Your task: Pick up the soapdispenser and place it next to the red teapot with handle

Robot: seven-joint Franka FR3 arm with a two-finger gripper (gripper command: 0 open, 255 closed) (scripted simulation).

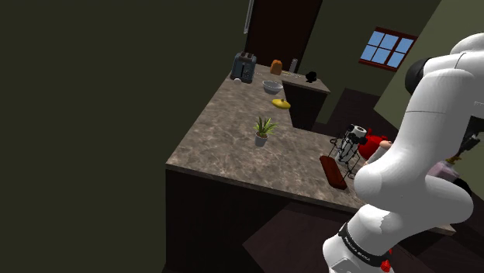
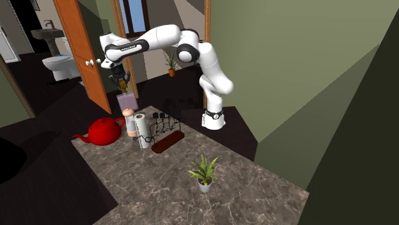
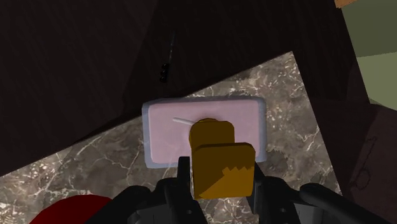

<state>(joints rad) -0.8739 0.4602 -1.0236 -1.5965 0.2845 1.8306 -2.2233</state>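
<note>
Though base contact is unclear, the second exterior view runs left to right: red teapot on the desk, then the soap dispenser hanging under the claw, just behind the teapot at the desk's far corner. Next come a peach-and-white bottle or mill, a paper roll, a wire rack and a potted plant. In the wrist view the claw is clenched on the dispenser's gold pump head, black fingers against its sides, lavender body below. Handling guess: rigid, light, probably smooth. The blocky body hangs off a narrow pump, so it may swing or twist. Gripping across the body's flat sides looks safer. It should be set down upright, gently.
</note>
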